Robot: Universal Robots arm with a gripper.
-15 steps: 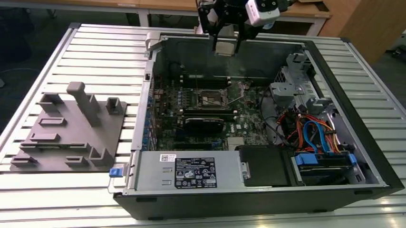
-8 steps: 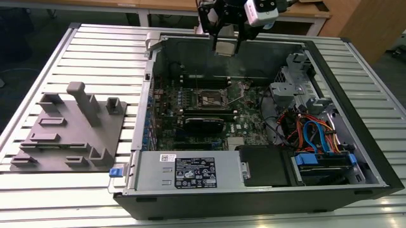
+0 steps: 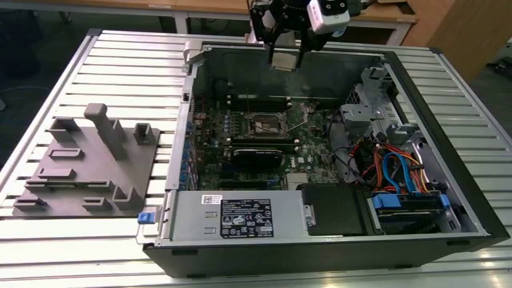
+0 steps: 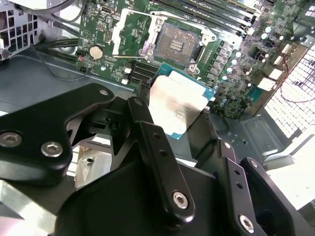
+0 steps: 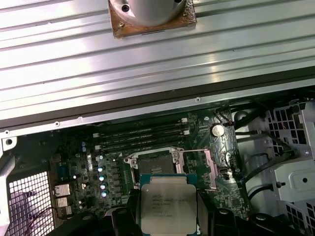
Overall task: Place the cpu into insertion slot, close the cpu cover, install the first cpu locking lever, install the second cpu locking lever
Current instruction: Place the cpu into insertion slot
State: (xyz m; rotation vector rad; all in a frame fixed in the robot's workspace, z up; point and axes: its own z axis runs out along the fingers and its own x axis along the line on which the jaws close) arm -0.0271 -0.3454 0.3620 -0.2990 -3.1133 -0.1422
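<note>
Silver cpu point(image 5: 169, 206) — one — held in hand point(image 4: 173, 118); one insertion slot point(image 5: 155, 164) uncovered.

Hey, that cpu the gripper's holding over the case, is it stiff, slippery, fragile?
Probably stiff: the cpu is a flat plate with a metal top, unbent in the gripper. Likely light, being thin and small. Its smooth top glares in the second wrist view, so it may be slippery.

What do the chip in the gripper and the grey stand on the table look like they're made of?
The small flat square silver-grey-topped cpu: top looks like satin metal, from its soft sheen; the teal rim suggests circuit board. The blocky grey stand: probably matte plastic, even colour without glare, though painted metal is possible.
</note>
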